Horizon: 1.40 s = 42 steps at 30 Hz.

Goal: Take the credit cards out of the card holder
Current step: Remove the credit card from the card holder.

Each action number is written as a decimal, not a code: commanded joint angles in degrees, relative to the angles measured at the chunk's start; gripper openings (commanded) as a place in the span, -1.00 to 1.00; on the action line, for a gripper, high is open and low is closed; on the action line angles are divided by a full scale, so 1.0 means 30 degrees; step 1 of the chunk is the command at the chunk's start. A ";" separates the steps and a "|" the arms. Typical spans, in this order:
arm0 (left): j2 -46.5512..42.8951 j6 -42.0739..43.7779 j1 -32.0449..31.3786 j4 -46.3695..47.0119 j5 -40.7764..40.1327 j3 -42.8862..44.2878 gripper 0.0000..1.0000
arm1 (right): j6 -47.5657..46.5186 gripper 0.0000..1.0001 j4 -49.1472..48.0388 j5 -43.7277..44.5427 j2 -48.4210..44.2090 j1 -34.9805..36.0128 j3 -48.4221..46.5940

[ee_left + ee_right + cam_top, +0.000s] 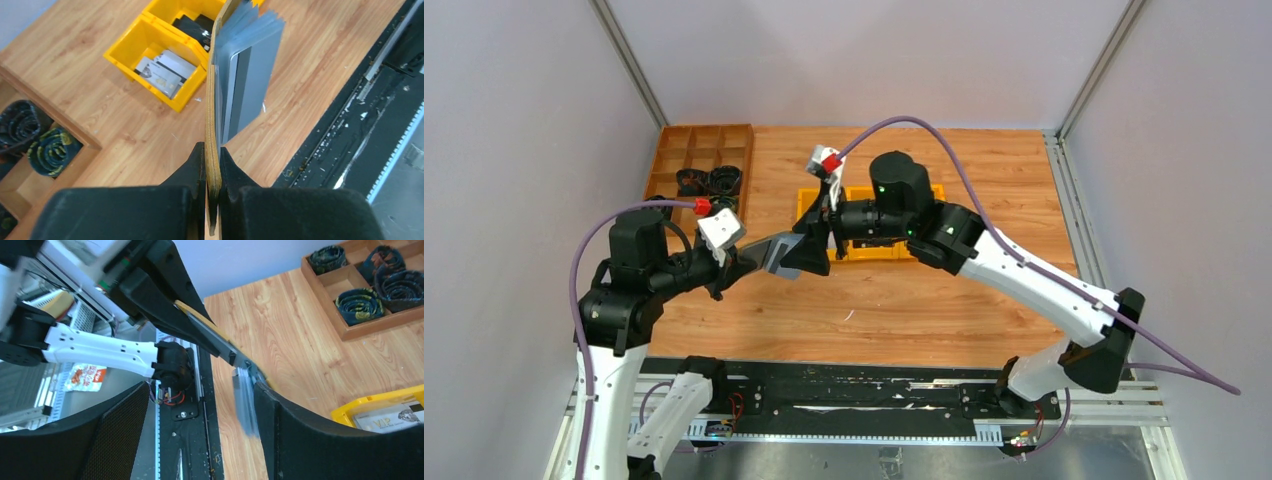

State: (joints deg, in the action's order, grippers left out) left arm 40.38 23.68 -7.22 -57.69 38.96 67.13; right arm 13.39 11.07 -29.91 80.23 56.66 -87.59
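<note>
nearest us, the left gripper (212, 150) is clenched on the card holder (212, 105), held on edge over the desk's middle. we judge the credit cards (250, 75) light, stiff and slick in soft pleats: pinch a protruding edge. beyond, the right gripper (202, 387) stands released beside them.

We can read only "VIP", on a card (386, 421) in the yellow bin (367, 402) just right of the right gripper (196, 402); no other print is legible to us.
</note>
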 commanded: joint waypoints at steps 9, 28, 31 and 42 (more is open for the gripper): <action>0.0727 0.1754 0.0006 -0.4042 0.4418 0.1943 -0.99 | -0.6695 0.65 0.3398 0.2490 0.1744 0.0682 -0.0875; 0.1312 0.1897 -0.0053 -0.5218 0.7913 0.2515 -1.00 | -1.1788 0.70 0.5706 -0.4377 0.0328 0.0682 -0.0842; 0.1257 0.1783 -0.0053 -0.5232 0.8217 0.2787 -1.00 | -1.1614 0.52 0.6128 -0.5175 0.0616 0.0654 -0.1067; 0.1537 0.0681 -0.0053 -0.5232 0.9337 0.2819 -0.27 | -0.8686 -1.00 0.6480 -0.9206 0.1727 -0.0234 -0.2002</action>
State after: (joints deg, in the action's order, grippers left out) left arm 44.53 28.16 -7.27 -73.76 63.00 74.65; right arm -15.70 30.06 -50.85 85.06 57.04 -92.07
